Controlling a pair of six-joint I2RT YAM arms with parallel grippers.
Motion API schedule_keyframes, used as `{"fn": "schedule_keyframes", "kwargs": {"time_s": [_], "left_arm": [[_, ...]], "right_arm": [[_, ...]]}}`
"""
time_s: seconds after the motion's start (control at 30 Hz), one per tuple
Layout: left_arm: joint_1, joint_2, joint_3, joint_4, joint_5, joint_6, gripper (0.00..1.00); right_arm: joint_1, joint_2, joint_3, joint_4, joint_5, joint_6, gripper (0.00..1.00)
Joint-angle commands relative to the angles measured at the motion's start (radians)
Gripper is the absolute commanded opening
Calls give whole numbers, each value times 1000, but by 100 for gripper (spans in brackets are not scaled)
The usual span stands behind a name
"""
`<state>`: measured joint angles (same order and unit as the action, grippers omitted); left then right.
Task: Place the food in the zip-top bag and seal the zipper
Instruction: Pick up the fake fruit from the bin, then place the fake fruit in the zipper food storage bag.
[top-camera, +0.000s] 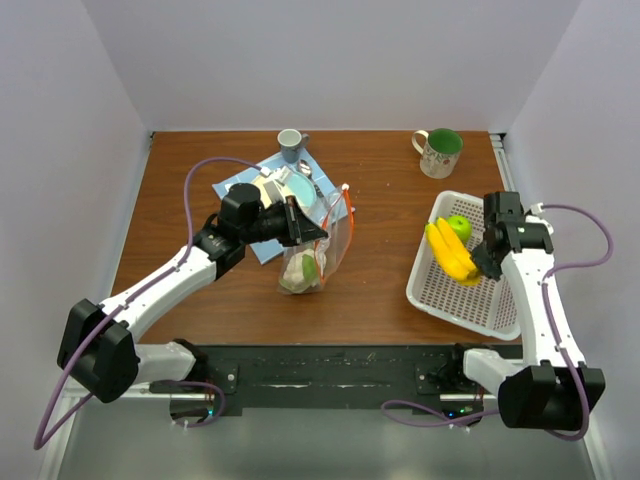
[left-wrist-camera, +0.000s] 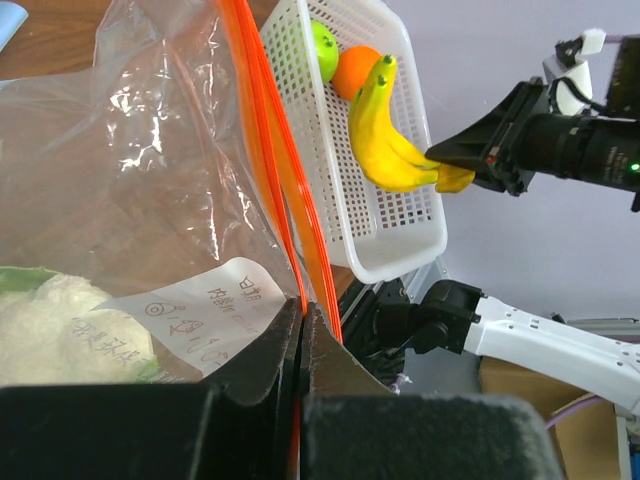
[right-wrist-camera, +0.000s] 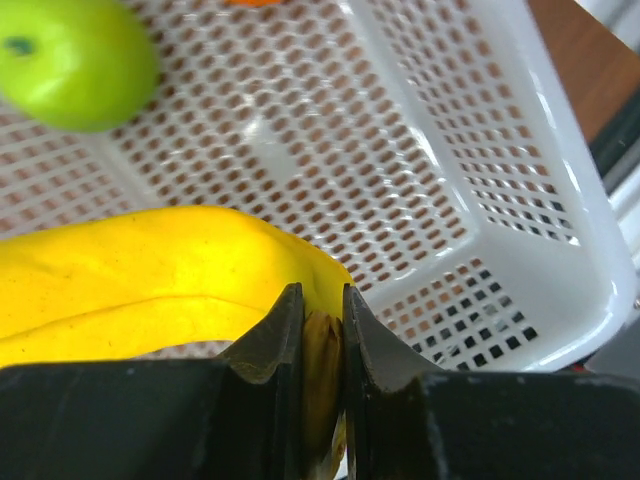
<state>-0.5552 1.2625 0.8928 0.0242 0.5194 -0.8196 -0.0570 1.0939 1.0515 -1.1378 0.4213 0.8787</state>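
The clear zip-top bag (top-camera: 318, 250) stands mid-table with its orange-red zipper (top-camera: 349, 215) along the mouth; a pale green leafy piece (top-camera: 298, 276) lies inside. My left gripper (top-camera: 312, 233) is shut on the bag's mouth edge, the zipper (left-wrist-camera: 285, 190) running up from between its jaws (left-wrist-camera: 302, 312). My right gripper (top-camera: 483, 262) is shut on the stem end of the yellow banana (top-camera: 450, 252), held over the white basket (top-camera: 440, 298); the wrist view shows the banana (right-wrist-camera: 140, 270) pinched between the jaws. The green apple (top-camera: 458, 227) lies in the basket, with an orange (left-wrist-camera: 355, 70) beside it.
A blue cloth (top-camera: 238, 187) with a plate and spoon lies behind the bag. A grey cup (top-camera: 290, 144) stands at the back centre and a green-lined mug (top-camera: 440, 152) at the back right. White walls enclose the table.
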Motion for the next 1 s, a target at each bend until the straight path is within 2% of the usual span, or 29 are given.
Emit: {"fn": "schedule_keyframes", "kwargs": {"time_s": [0.0, 0.1, 0.2, 0.43, 0.5, 0.63, 0.8, 0.97], "left_arm": [[8, -18, 12, 65, -7, -16, 0], [6, -17, 20, 71, -10, -23, 0], [8, -18, 31, 62, -24, -21, 0], [8, -18, 52, 39, -56, -23, 0], [8, -14, 57, 39, -58, -26, 0], [8, -14, 57, 37, -58, -30, 0], [6, -31, 67, 7, -73, -21, 0], [8, -37, 84, -12, -67, -16, 0]], "right_arm": [[9, -60, 108, 102, -168, -171, 0], [38, -83, 189, 164, -265, -222, 0], [156, -46, 296, 142, -204, -231, 0], [520, 56, 436, 168, -30, -242, 0], [565, 67, 424, 208, -32, -254, 0], [617, 57, 346, 425, -137, -283, 0], [696, 124, 392, 398, -6, -355, 0], [776, 109, 355, 496, 177, -452, 0]]}}
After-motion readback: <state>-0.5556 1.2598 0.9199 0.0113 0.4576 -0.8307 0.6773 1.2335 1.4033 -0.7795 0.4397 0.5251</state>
